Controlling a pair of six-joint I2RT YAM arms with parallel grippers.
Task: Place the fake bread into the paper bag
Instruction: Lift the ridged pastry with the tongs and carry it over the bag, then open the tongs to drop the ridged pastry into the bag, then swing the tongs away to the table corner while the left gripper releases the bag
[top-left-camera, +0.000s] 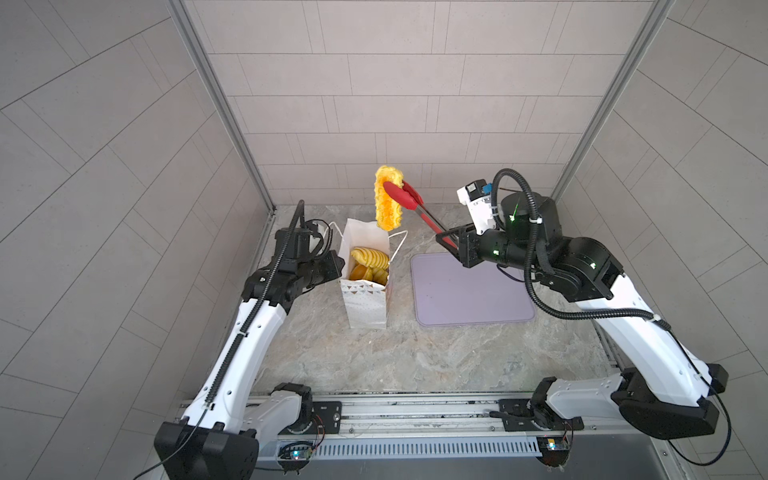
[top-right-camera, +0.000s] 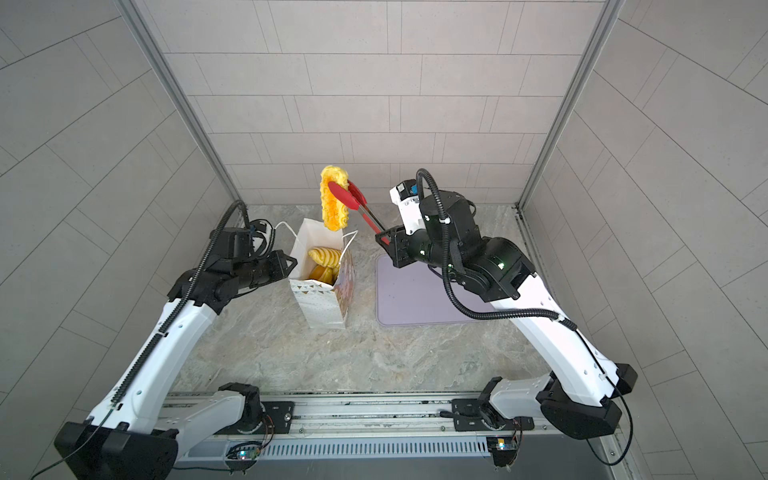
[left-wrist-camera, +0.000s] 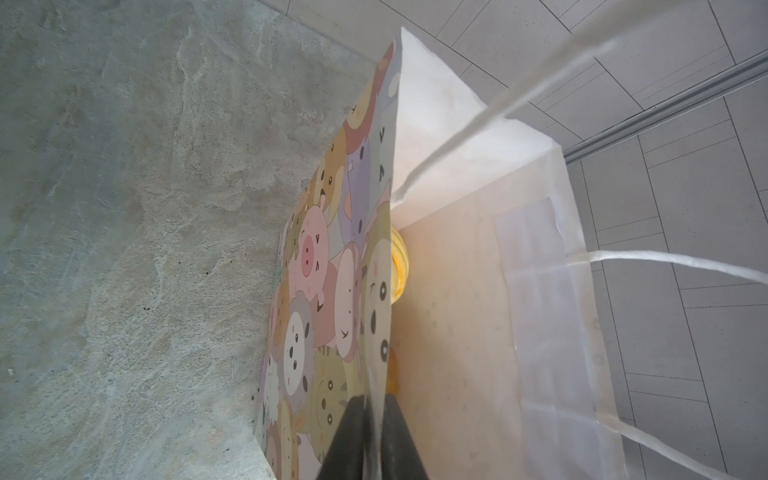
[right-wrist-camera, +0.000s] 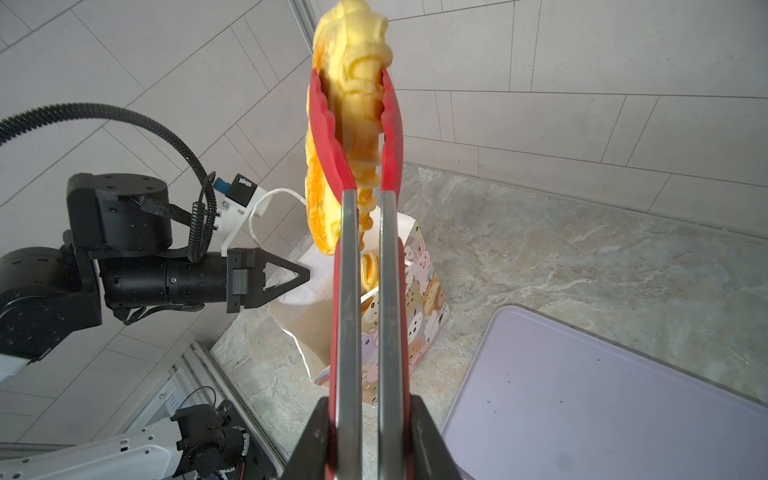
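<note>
A long ridged loaf of fake bread (top-left-camera: 387, 199) (top-right-camera: 332, 203) (right-wrist-camera: 357, 83) hangs upright above the mouth of the paper bag (top-left-camera: 365, 307) (top-right-camera: 322, 305) (right-wrist-camera: 419, 299), pinched between the red tips of metal tongs (top-left-camera: 411, 203) (top-right-camera: 357, 199) (right-wrist-camera: 365, 291). My right gripper (top-left-camera: 446, 243) (top-right-camera: 384, 239) (right-wrist-camera: 368, 401) is shut on the tongs' handles. The bag stands open with more fake bread (top-left-camera: 370, 257) (top-right-camera: 324, 255) (left-wrist-camera: 399, 266) inside. My left gripper (top-left-camera: 338, 261) (top-right-camera: 293, 262) (left-wrist-camera: 374, 399) (right-wrist-camera: 307, 274) is shut on the bag's upper wall (left-wrist-camera: 457, 291).
A flat lilac tray (top-left-camera: 469, 299) (top-right-camera: 415, 303) (right-wrist-camera: 602, 395) lies on the marble tabletop to the right of the bag, under the right arm. The bag's white cord handles (left-wrist-camera: 665, 262) stick out near the back wall.
</note>
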